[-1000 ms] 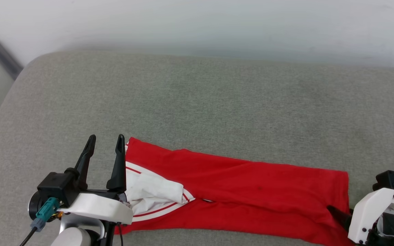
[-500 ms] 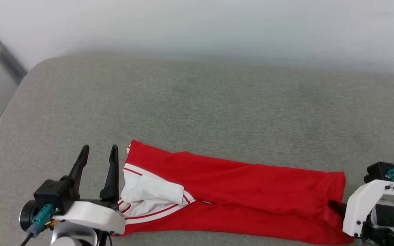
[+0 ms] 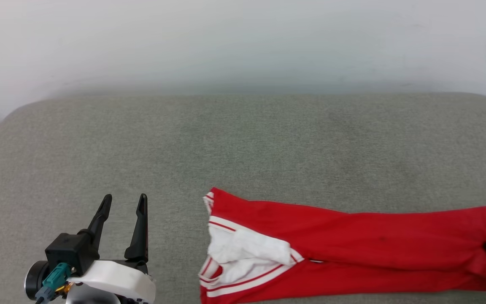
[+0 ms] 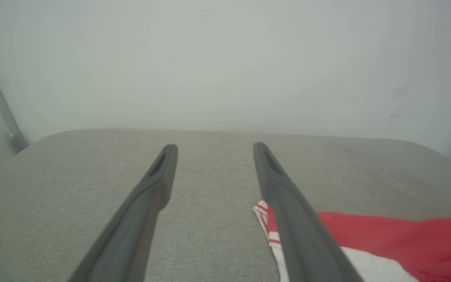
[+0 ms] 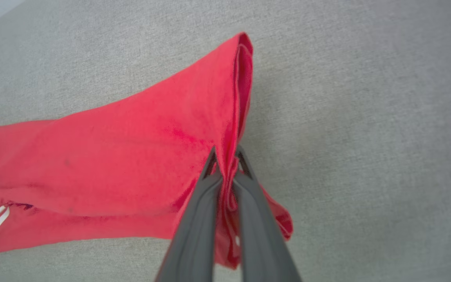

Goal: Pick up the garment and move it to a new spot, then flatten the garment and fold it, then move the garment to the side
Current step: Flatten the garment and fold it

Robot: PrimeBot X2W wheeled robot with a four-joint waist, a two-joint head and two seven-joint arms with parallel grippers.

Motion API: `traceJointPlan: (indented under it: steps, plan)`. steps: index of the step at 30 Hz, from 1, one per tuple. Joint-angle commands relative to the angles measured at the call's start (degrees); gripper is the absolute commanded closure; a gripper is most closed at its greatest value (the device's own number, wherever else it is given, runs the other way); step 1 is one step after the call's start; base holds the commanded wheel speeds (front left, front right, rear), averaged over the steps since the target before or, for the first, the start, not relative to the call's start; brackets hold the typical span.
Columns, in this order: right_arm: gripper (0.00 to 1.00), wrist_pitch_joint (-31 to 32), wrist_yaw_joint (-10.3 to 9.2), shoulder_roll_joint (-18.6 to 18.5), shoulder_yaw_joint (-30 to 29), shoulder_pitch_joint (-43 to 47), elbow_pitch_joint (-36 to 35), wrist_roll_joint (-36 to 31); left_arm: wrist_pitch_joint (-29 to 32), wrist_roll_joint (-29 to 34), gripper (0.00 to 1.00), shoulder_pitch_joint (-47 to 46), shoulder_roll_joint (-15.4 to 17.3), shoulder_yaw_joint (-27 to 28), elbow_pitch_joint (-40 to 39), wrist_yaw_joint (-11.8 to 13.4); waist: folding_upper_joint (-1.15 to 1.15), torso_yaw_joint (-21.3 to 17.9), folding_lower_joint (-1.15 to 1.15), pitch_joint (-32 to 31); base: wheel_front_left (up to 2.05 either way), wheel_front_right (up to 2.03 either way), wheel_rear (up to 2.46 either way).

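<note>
The folded red fabric jersey is clamped at its hem by the right gripper and lifted there; the left gripper is spread, empty.

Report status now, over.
Status: left claw open, off the jersey; right claw shut on its end. Jersey folded lengthwise on grey cushion. Nothing in the way.

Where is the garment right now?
In the head view the garment lies along the near edge of the cushion, right of centre, its right end pinched in the right gripper, the left gripper apart at its left.
</note>
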Motion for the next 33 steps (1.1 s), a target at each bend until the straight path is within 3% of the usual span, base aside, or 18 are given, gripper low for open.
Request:
traceJointPlan:
  steps: [1, 4, 8, 13, 16, 17, 20, 29, 30, 31, 32, 33]
  plan:
    - [1.00, 0.5, -0.02, 0.1, -1.8, 0.6, -0.8, 0.2, 0.0, -0.3, 0.00, 0.6, -0.1, 0.0, -0.1, 0.2, 0.00, -0.5, 0.00, -0.2, 0.00, 0.00, 0.00]
    - [1.00, 3.5, -0.02, 4.2, -5.8, -1.0, -1.0, 5.3, -0.1, -0.6, 0.00, 0.9, -0.3, -0.1, -0.1, 0.2, 0.00, -1.0, 0.00, -0.2, 0.00, 0.00, 0.00]
    - [1.00, 12.7, -0.02, 11.0, -10.1, -3.8, 0.8, 15.2, 0.1, -0.7, 0.00, 0.5, -0.5, -0.4, 0.1, -0.1, 0.00, -1.2, 0.00, -0.3, 0.00, 0.00, 0.00]
    - [1.00, 21.2, -0.02, 14.2, -10.3, -6.8, 3.8, 28.1, 0.3, -0.7, 0.00, -0.9, -0.6, -0.9, 0.4, -0.6, 0.00, -0.4, 0.00, -0.5, 0.00, 0.00, 0.00]
    - [1.00, 20.9, -0.02, 14.3, -3.9, -8.0, 8.3, 38.1, 0.6, -0.7, 0.00, -1.6, -0.4, -1.2, 0.7, -1.0, 0.00, 0.4, 0.00, -0.6, 0.00, 0.00, 0.00]
    - [1.00, 20.9, -0.02, 14.3, -3.9, -8.0, 8.3, 38.1, 0.6, -0.7, 0.00, -1.6, -0.4, -1.2, 0.7, -1.0, 0.00, 0.4, 0.00, -0.6, 0.00, 0.00, 0.00]
    - [1.00, 17.4, -0.01, 14.1, 4.4, -9.0, 10.9, 45.3, 1.0, -0.6, 0.00, -2.2, -0.6, -1.6, 0.9, -1.1, 0.00, 1.3, 0.00, -0.7, 0.00, 0.00, 0.00]
    - [1.00, 3.5, -0.01, 14.1, 27.2, -12.4, 13.9, 53.5, 1.1, -1.0, 0.00, -4.6, -1.6, -3.0, 2.0, -2.6, 0.00, 5.7, 0.00, 1.3, 0.00, 0.00, 0.00]
    - [0.96, -0.4, -0.01, 14.1, 31.6, -13.8, 14.7, 53.3, 0.8, -1.2, 0.00, -5.0, -1.9, -3.1, 2.7, -2.8, 0.00, 6.8, 0.00, 2.0, 0.00, 0.00, 0.00]
    - [0.58, -1.9, -0.01, 14.1, 32.7, -14.2, 15.2, 52.7, 0.7, -1.3, 0.00, -5.0, -2.1, -3.2, 2.9, -2.9, 0.00, 7.1, 0.00, 2.1, 0.00, 0.00, 0.00]
    - [0.00, -3.2, -0.01, 14.1, 33.9, -14.7, 15.5, 52.2, 0.5, -1.3, 0.00, -5.0, -2.1, -3.2, 3.1, -2.9, 0.00, 7.3, 0.00, 2.2, 0.00, 0.00, 0.00]
    - [0.00, -4.6, -0.01, 14.1, 34.7, -15.1, 15.8, 51.7, 0.5, -1.3, 0.00, -5.1, -2.2, -3.2, 3.3, -2.9, 0.00, 7.4, 0.00, 2.3, 0.00, 0.00, 0.00]
